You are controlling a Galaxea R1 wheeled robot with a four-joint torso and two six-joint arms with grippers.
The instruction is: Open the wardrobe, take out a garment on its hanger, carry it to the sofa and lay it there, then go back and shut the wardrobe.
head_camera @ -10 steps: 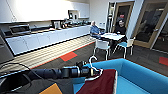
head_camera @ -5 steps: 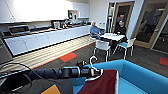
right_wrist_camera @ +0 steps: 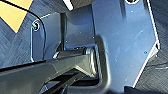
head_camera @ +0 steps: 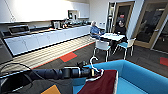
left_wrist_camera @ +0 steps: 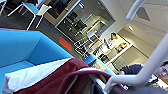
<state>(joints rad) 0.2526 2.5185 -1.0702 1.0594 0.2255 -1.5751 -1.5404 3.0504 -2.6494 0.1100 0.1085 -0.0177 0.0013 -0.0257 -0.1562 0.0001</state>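
Reaching in from the left in the head view, left claw [head_camera: 93, 72] grips hanger [head_camera: 94, 68], jacket [head_camera: 102, 83] draped over blue sofa [head_camera: 140, 75], left wrist view, jacket [left_wrist_camera: 60, 77] on sofa [left_wrist_camera: 22, 47] under hanger [left_wrist_camera: 147, 67], right claw state impossible to tell.

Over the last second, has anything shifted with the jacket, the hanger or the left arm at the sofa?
Nothing visibly changed. The left arm still reaches out over the sofa, its left gripper at the hanger, whose hook stands upright. The jacket hangs from it over the blue seat, as before. The camera has not moved, and the people at the table stay seated.
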